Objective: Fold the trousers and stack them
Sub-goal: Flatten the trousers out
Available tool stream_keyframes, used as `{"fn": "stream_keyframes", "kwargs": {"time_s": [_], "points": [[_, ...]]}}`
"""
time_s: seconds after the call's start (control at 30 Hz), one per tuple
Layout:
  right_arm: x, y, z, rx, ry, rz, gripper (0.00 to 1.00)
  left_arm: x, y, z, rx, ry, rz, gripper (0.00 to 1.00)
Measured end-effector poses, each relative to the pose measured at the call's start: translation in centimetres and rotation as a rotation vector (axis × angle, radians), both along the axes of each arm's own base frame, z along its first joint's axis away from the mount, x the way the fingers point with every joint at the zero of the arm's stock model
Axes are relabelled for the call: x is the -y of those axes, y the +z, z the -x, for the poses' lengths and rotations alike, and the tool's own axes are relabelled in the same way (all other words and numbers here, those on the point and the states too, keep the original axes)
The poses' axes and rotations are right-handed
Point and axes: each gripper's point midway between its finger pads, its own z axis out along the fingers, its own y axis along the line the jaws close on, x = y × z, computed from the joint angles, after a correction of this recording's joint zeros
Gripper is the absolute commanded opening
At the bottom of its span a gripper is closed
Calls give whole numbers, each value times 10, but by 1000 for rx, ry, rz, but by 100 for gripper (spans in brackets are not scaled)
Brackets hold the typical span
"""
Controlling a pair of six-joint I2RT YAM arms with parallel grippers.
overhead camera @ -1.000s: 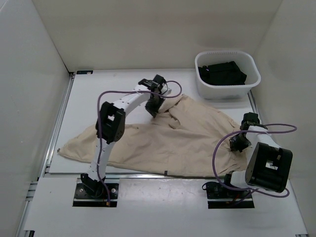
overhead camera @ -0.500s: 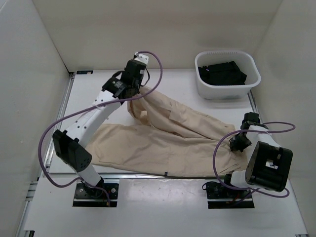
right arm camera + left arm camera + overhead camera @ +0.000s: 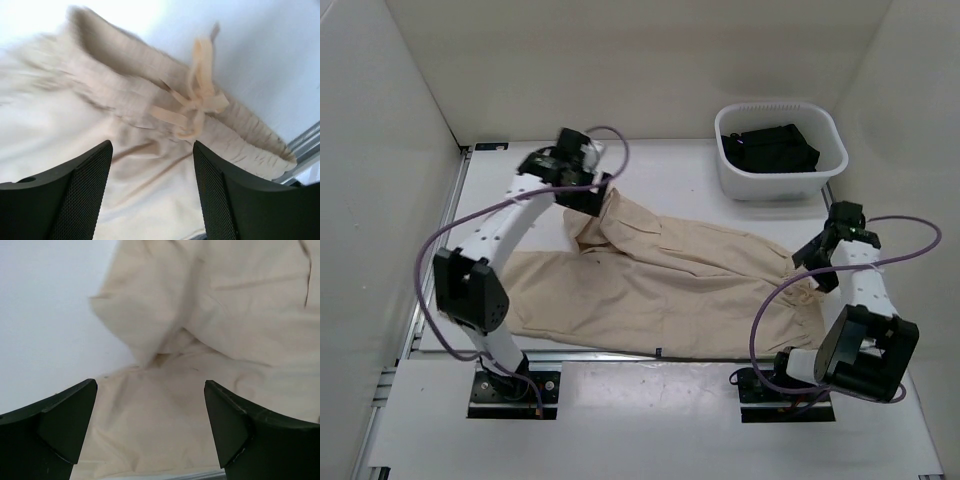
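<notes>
Since a second ago the far leg has swung left but still lies bunched behind the near one, and both claws have let go. Left claw (image 3: 150, 385) hangs open over the cuff (image 3: 137, 327), right claw (image 3: 151, 145) open over the waistband (image 3: 125, 92). Trousers (image 3: 670, 285) lie on the counter (image 3: 660, 165); soft, light, floppy cloth, best pinched at waistband and cuffs.

Bare table (image 3: 670, 170) strip behind trousers (image 3: 660, 290) passable; basket (image 3: 775, 186) blocks far right corner; left arm (image 3: 495, 235) spans left side.
</notes>
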Motion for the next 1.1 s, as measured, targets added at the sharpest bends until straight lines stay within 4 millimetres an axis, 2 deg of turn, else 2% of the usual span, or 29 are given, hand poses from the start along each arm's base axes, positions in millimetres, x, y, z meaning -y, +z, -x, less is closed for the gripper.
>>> {"fn": "stream_keyframes", "kwargs": {"time_s": [0.1, 0.17, 0.2, 0.27, 0.4, 0.47, 0.53, 0.6, 0.73, 0.8, 0.97, 1.1], "points": [[11, 44, -30, 136, -6, 49, 72, -45, 37, -17, 87, 112, 96, 100], [14, 60, -46, 194, -14, 61, 72, -77, 42, -11, 100, 186, 116, 100], [16, 63, -52, 205, -19, 61, 72, -85, 35, -3, 79, 201, 119, 100], [18, 54, -64, 192, -35, 47, 72, -78, 2, 24, -27, 168, 114, 100], [21, 7, -81, 74, -68, -2, 73, -44, -78, 72, -271, 48, 50, 100], [21, -17, -87, 22, -80, -24, 73, -38, -101, 84, -333, 21, 17, 100], [21, -34, -90, -21, -87, -40, 73, -41, -110, 81, -334, 28, -5, 100], [21, -47, -93, -49, -102, -52, 73, -45, -113, 67, -287, 48, -27, 100], [22, -49, -98, -40, -119, -56, 61, -51, -116, 33, -207, 89, -80, 100], [22, -49, -99, -36, -128, -57, 60, -48, -114, 21, -173, 95, -76, 100], [22, -49, -99, -33, -130, -57, 59, -43, -96, 14, -126, 89, -38, 100], [22, -49, -100, -29, -130, -57, 58, -47, -94, 12, -117, 101, -28, 85]]}}
